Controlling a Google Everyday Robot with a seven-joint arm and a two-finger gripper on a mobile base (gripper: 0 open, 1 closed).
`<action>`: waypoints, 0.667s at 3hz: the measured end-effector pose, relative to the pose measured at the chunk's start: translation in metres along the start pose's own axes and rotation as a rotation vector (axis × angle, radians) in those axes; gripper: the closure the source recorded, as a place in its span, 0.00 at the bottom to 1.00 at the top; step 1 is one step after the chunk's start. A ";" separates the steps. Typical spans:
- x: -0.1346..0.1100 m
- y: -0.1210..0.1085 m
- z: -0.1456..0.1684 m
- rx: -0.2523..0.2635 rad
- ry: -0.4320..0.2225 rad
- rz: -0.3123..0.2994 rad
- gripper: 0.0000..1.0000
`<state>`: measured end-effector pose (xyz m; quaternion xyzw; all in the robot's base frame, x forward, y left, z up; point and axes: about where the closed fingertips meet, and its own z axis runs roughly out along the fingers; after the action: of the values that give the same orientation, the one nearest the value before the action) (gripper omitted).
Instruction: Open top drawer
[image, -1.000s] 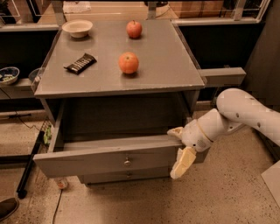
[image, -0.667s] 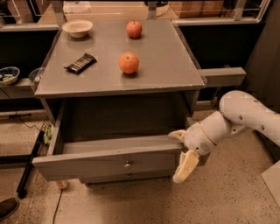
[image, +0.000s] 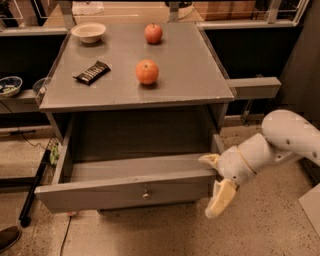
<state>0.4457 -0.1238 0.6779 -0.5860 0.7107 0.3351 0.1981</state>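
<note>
**Top drawer well out, claw at its right end**

The wide grey top drawer (image: 125, 192), with one small round metal knob (image: 146, 193), juts toward the near side. The pale two-finger gripper (image: 216, 181) sits at its right end, fingers (image: 220, 199) spread and clasping nothing. Any further pull should run straight and level. On the grey tabletop (image: 190, 75) are one red apple, one orange, one cream bowl (image: 88, 32) and one dark wrapped bar (image: 92, 72).

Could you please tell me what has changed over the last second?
The top drawer slid slightly further out toward the camera, and the gripper, at its picture-right end, moved with it. The bowl, snack bar, front orange and back apple stayed put.
</note>
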 end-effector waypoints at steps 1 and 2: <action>0.004 0.022 -0.010 0.004 -0.012 -0.008 0.00; 0.013 0.043 -0.017 0.006 -0.024 0.004 0.00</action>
<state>0.4031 -0.1413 0.6915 -0.5799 0.7104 0.3402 0.2080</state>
